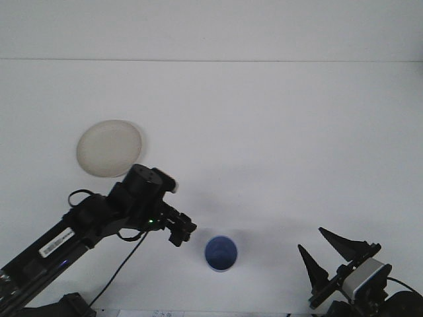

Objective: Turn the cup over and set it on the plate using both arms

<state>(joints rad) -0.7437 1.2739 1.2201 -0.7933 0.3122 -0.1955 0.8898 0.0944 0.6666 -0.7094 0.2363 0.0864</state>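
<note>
1. The blue cup (221,253) stood on the white table (277,145) near its front edge, roughly midway between the two arms. Its top looked like a flat blue disc with a rim; I could not tell from above whether that was the open mouth or the base.
2. The left gripper (183,230) hung just left of the cup, near but apart from it, with its arm reaching in diagonally from the lower left corner. Its fingers were foreshortened and dark against the wrist, so I could not tell whether they stood apart or together.
3. The right gripper (327,253) sat low at the front right, well apart from the cup, with its two fingers spread wide and nothing between them. Judged: parked there to leave the lane to the cup free for the left arm.
4. The cream plate (109,148) lay bare at the left, behind the left arm and well apart from the cup.
5. Room: open table lay on all sides of the cup except toward the front edge, which was close. Judged: a side grasp from the left was the clear approach, and a push forward risked nudging the cup off the edge.
6. Judged: task at the reach stage, with the cup not yet gripped, flipped or on the plate.
</note>
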